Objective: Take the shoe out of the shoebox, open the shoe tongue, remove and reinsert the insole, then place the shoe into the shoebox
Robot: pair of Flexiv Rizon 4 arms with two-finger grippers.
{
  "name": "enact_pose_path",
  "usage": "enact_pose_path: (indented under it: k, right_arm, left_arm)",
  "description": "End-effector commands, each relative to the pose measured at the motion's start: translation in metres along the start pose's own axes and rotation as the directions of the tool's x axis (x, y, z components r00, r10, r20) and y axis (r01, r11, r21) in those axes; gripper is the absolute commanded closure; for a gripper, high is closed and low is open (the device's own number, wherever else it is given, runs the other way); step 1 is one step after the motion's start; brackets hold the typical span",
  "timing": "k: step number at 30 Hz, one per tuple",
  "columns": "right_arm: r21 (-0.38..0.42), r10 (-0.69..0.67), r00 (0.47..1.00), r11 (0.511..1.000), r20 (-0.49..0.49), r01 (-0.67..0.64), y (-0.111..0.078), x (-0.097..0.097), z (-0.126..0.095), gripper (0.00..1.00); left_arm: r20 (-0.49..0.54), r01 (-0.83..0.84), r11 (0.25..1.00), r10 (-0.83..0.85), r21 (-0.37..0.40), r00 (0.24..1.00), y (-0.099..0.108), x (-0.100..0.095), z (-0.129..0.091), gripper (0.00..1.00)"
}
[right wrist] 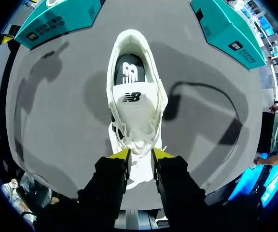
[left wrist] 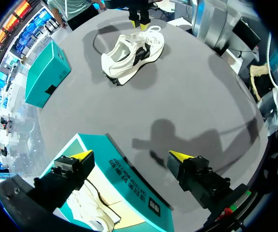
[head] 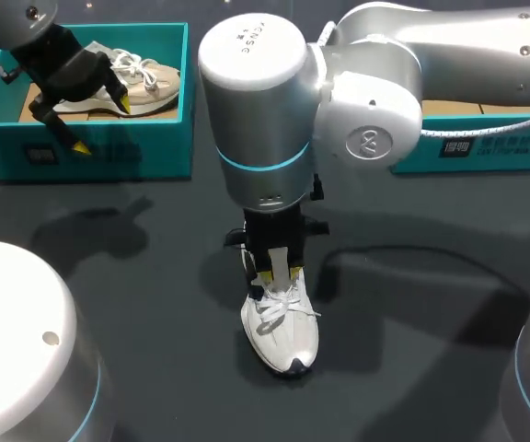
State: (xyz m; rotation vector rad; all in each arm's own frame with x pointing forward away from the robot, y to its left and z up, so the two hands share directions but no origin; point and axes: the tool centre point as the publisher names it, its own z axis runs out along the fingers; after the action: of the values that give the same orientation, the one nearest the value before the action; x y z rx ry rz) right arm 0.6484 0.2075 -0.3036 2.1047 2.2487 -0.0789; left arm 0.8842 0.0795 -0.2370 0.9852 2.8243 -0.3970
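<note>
The white shoe (head: pixel 281 331) stands upright on its sole, laced, with its dark insole showing. Its laces sit just under the right gripper (right wrist: pixel 138 153), heel ahead. The open teal shoebox (head: pixel 109 152), holding a beige shoe (head: pixel 145 83), lies under the left gripper (head: pixel 103 126).

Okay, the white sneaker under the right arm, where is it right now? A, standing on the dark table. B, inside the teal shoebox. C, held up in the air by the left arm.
A: the white lace-up sneaker stands sole-down on the dark grey table, outside the teal cardboard shoebox, with the right gripper over it. The left gripper hangs open and empty at the shoebox.
</note>
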Motion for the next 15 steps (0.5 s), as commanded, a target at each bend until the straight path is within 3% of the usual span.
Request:
enact_pose_path:
  k: [1, 9, 15]
  right_arm:
    - [0.003, -0.007, 1.0, 1.0, 0.002, 0.007, 0.008, 0.001, 0.003, 0.77]
    - [0.016, -0.046, 0.999, 0.999, -0.021, 0.046, 0.035, 0.001, 0.017, 0.8]
    - [0.046, -0.07, 0.994, 0.996, -0.083, 0.074, 0.057, -0.005, 0.041, 0.85]
  left_arm:
    - [-0.001, -0.001, 1.0, 0.001, -0.002, 1.0, 0.0, 0.0, 0.0, 0.0]
    - [-0.001, -0.001, 1.0, 0.001, -0.002, 1.0, 0.0, 0.0, 0.0, 0.0]
    - [-0.001, -0.001, 1.0, 0.001, -0.002, 1.0, 0.0, 0.0, 0.0, 0.0]
